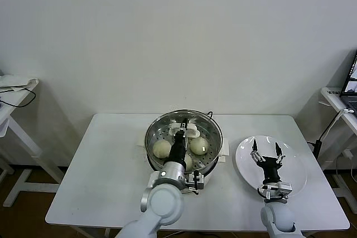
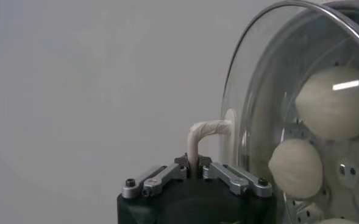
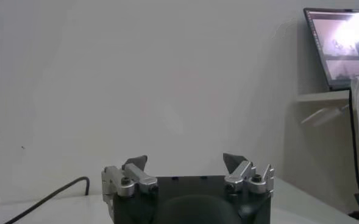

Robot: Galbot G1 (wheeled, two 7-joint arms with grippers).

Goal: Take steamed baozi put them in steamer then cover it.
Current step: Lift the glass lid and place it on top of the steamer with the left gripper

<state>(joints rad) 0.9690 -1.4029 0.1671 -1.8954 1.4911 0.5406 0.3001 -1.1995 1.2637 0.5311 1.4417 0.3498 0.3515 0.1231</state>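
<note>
Now the left gripper is clamped on the cover's handle over the steamer, baozi behind the glass. Right gripper hovers wide open above the white plate. No writing is legible.

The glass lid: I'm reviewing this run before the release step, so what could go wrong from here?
The left gripper is shut on the glass lid's cream handle alone, so the lid may tilt or swing in that thin grip. The baozi dome up inside the steamer; a lid seated off-centre might rest on one or catch the rim. The right gripper hovers open over the white plate, too far to help.
</note>
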